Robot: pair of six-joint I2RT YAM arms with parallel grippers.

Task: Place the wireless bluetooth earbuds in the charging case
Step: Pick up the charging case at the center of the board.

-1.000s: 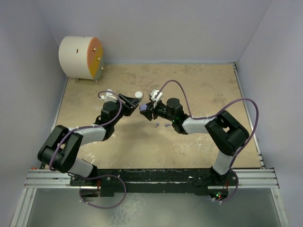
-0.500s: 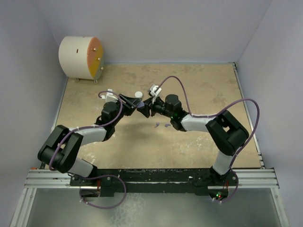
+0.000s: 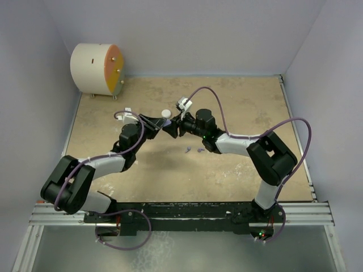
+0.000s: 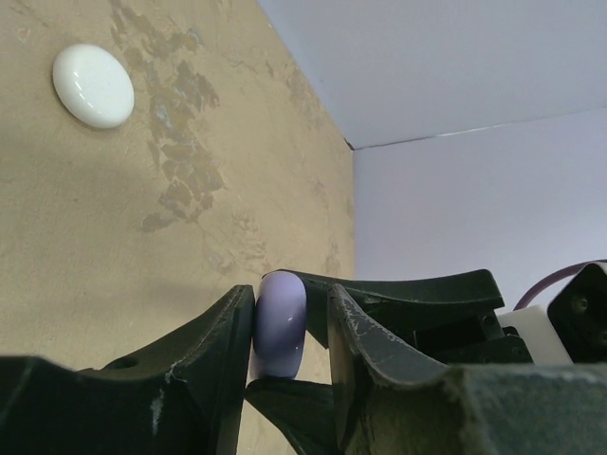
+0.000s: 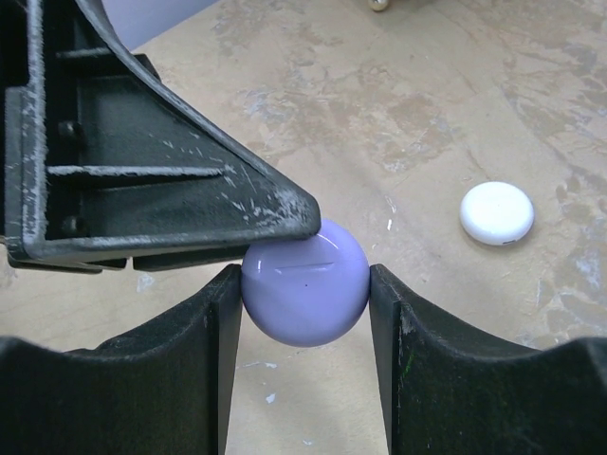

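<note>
The charging case is a whole, shut lilac disc. My right gripper [image 5: 305, 284] is shut on the lilac disc by its rim and holds it above the table. My left gripper [image 4: 292, 327] is open around the same disc [image 4: 281, 322]: one finger touches a flat face, and a narrow gap remains at the other finger. Both grippers meet at mid-table in the top view, left gripper [image 3: 161, 125] and right gripper [image 3: 171, 128]. A separate white disc lies on the table just behind them, also seen in the wrist views [image 4: 93, 85] [image 5: 496, 212]. Two tiny lilac earbuds [image 3: 187, 149] [image 3: 200, 151] lie on the table below the right gripper.
A big white drum with an orange face [image 3: 96, 69] stands at the far left corner. Pale walls close the table [image 3: 238, 170] on the left, back and right. A metal rail [image 3: 181, 212] carries both arm bases at the near edge.
My right gripper has carried the lilac disc up and to the left, into my left gripper's fingers. The left arm has shifted slightly. The white disc and earbuds have not moved.
</note>
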